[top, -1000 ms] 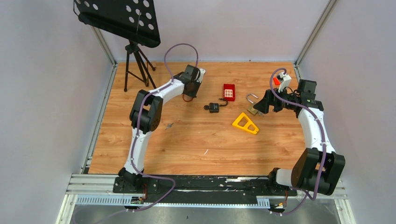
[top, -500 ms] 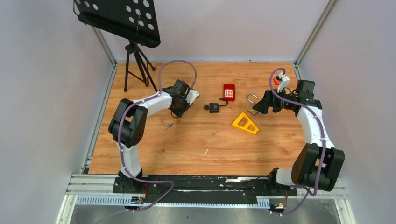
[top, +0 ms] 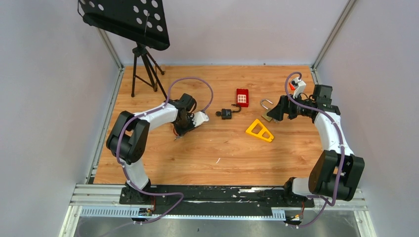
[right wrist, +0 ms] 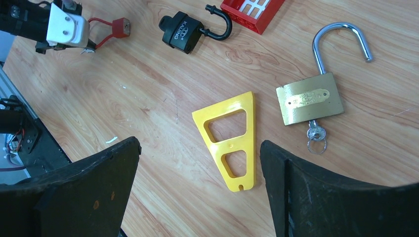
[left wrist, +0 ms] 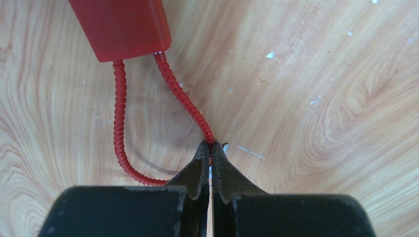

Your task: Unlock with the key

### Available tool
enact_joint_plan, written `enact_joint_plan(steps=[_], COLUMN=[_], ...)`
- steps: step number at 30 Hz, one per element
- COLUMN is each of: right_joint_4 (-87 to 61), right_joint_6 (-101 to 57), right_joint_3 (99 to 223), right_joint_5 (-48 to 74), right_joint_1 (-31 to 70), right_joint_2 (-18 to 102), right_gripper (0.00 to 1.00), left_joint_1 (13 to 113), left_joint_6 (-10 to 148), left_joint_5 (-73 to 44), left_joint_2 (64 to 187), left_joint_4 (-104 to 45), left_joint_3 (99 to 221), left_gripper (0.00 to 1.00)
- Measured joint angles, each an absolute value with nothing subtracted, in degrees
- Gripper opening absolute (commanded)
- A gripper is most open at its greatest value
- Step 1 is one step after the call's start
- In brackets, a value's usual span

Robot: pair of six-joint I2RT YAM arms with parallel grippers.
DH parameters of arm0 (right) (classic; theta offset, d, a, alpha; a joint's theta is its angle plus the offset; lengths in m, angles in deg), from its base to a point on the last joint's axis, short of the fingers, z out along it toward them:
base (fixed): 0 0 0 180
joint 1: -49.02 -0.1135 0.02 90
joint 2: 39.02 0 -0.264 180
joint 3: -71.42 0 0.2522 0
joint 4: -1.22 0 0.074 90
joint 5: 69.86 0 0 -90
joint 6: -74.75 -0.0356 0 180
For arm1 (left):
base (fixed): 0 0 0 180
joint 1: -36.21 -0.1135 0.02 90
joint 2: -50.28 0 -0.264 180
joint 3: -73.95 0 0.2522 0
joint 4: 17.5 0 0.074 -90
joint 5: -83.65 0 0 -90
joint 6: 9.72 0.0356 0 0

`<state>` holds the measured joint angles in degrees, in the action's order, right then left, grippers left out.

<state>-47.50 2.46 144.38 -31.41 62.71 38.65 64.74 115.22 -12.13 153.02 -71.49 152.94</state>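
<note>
A brass padlock (right wrist: pixel 309 101) lies on the wooden table with its shackle swung open and a key (right wrist: pixel 314 132) in its keyhole; it also shows in the top view (top: pixel 268 115). My right gripper (right wrist: pixel 199 148) is open and empty, hovering above a yellow triangular piece (right wrist: pixel 230 143), with the brass padlock just to its right. My left gripper (left wrist: pixel 211 145) is shut on the red cable shackle (left wrist: pixel 118 113) of a small red lock (left wrist: pixel 121 24), low over the table. In the top view the left gripper (top: pixel 191 122) is left of centre.
A black padlock (top: pixel 226 113) with its shackle open lies at mid-table. A red block (top: pixel 242 97) lies behind it. A black tripod (top: pixel 143 69) stands at the back left. Walls and metal rails enclose the table.
My left arm has swung from the back of the table toward the near left, carrying the red lock by its cable. The right arm has barely moved.
</note>
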Motion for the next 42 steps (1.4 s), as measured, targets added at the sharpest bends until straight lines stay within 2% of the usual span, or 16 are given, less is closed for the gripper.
enact_joint_plan(steps=[11, 16, 18, 20, 25, 27, 30, 36, 42], right_joint_4=[-47.5, -47.5, -47.5, -47.5, -47.6, -47.7, -47.7, -47.9, -49.0], right_joint_6=[2.6, 2.7, 2.8, 2.9, 3.1, 3.2, 3.3, 3.7, 4.1], right_joint_3=[144.4, 144.4, 144.4, 144.4, 144.4, 144.4, 144.4, 144.4, 144.4], right_joint_5=[-31.9, -32.1, -32.5, -32.7, -33.1, -33.1, -33.1, -33.5, -34.0], right_joint_1=[62.7, 62.7, 62.7, 62.7, 62.7, 62.7, 62.7, 62.7, 62.7], right_joint_2=[38.8, 38.8, 38.8, 38.8, 38.8, 38.8, 38.8, 39.3, 40.7], right_gripper=[0.92, 0.92, 0.92, 0.92, 0.92, 0.92, 0.92, 0.92, 0.92], left_joint_1=[76.2, 77.9, 77.9, 77.9, 77.9, 77.9, 77.7, 72.5, 64.0], left_joint_6=[119.1, 119.7, 120.1, 120.7, 121.6, 121.5, 120.3, 114.4, 107.3], left_joint_5=[-10.2, -10.3, -10.5, -10.5, -9.3, -9.1, -8.9, -9.9, -10.7], left_joint_2=[150.4, 150.4, 150.2, 150.0, 147.4, 145.9, 142.6, 136.9, 138.4], left_joint_4=[-72.3, -72.7, -72.7, -72.6, -72.1, -71.9, -71.3, -70.7, -71.5], left_joint_3=[149.3, 149.4, 149.4, 149.2, 146.7, 146.0, 145.5, 145.3, 145.7], left_gripper=[0.0, 0.02, 0.12, 0.32, 0.72, 0.81, 0.82, 0.67, 0.59])
